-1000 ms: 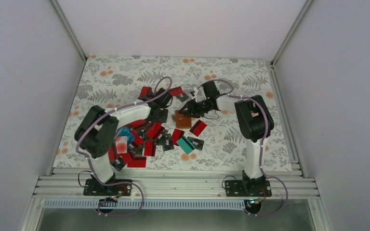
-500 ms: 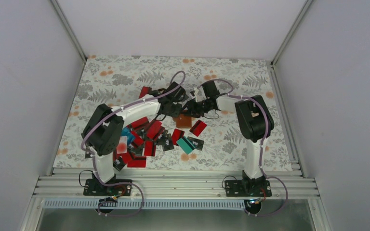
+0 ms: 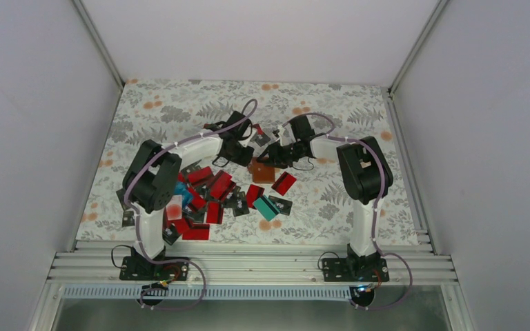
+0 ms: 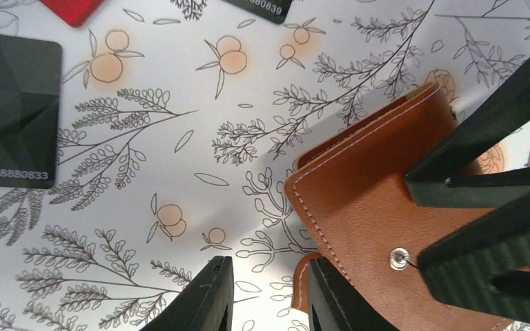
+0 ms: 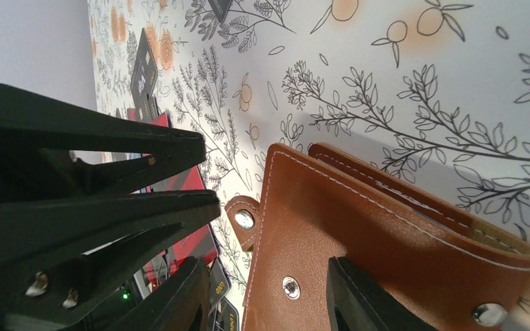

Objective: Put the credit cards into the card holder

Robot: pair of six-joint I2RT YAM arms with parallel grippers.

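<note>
Mid-table, beside the right arm | card holder (image 4: 366, 207) lay shut on the cloth (image 4: 179, 138); right gripper (image 5: 266, 300) spread across it; left gripper (image 4: 268, 303), slightly parted and empty, had swung over from the credit cards (image 3: 207, 196) | holder unopened; no card loaded

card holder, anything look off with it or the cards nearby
The holder is folded but its snap strap hangs undone, and it seems tipped up, with shadow under one edge. The cards lie in a messy overlapping heap.
</note>
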